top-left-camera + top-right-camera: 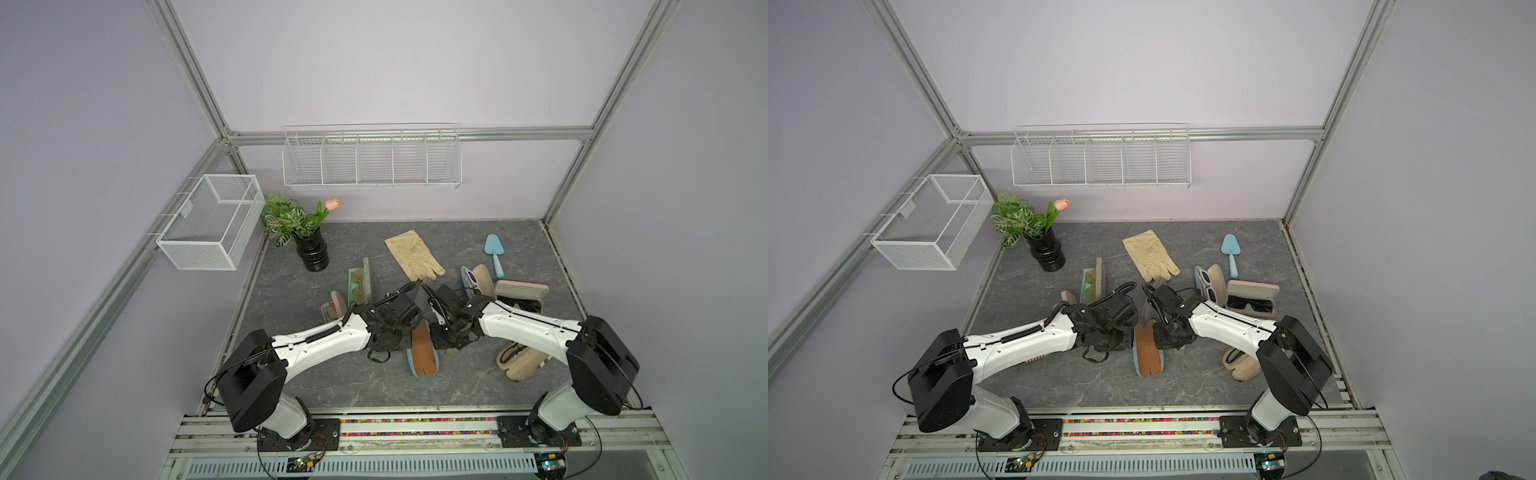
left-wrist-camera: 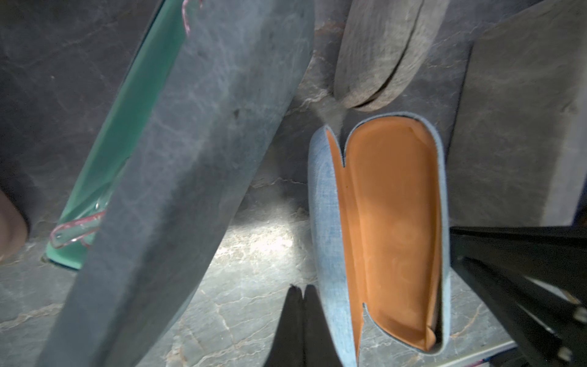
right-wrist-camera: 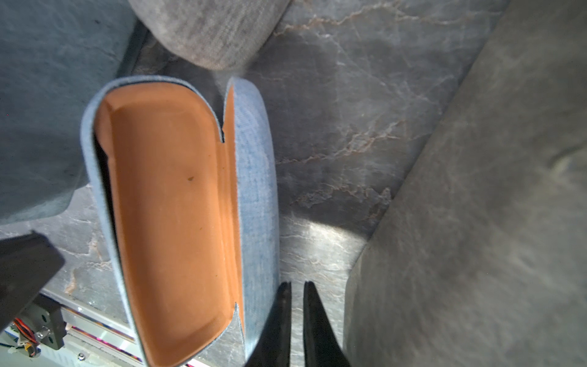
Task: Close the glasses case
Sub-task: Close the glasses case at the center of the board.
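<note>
The glasses case (image 1: 423, 349) (image 1: 1147, 351) is blue denim outside and orange inside. It lies open on the grey marble table between my two arms, and no glasses show in it. My left gripper (image 2: 301, 287) is shut, its tips low beside the blue outer wall of one half (image 2: 327, 241). My right gripper (image 3: 297, 282) is shut with only a thin slit between the tips and nothing in it. It stands beside the blue outer wall of the other half (image 3: 257, 190). In both top views the wrists hide the fingertips.
Other open cases crowd round: a grey one lined teal with pink glasses (image 1: 359, 282), a pink one (image 1: 336, 305), one with black sunglasses (image 1: 519, 297), a beige one (image 1: 519, 361). Further back lie a glove (image 1: 413, 253), a blue trowel (image 1: 494, 253) and a vase (image 1: 311, 253).
</note>
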You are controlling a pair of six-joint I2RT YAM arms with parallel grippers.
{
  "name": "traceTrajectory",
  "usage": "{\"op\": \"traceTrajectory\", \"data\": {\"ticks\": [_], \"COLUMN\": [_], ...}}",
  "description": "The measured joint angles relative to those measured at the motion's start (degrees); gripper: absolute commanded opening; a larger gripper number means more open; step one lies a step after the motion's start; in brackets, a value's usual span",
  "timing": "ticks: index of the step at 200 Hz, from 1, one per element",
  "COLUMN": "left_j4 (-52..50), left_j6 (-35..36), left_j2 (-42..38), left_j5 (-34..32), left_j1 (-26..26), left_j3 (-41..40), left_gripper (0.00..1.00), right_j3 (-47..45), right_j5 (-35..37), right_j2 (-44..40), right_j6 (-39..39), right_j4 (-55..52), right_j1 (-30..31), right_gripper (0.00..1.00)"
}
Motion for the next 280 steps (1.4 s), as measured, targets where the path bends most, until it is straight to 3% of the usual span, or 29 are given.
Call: {"op": "traceTrajectory", "data": {"ticks": [113,280], "left_j4": [3.3,-0.5], "left_j6": [-0.5,-0.4], "left_j2": [7.9,11.6], "left_j5": [1.7,1.0], "left_j1": [-0.9,-2.8], "left_j3": [-0.4,5.0], "left_gripper": [0.0,0.0], "right_j3": [-1.4,-1.4], "right_j5": [-1.4,-3.2], "right_j2": [0.0,0.8], "right_j6": [0.1,0.2], "right_j4": [0.9,1.5], "right_j1": [0.0,0.0], "right_gripper": [0.14,0.15]}}
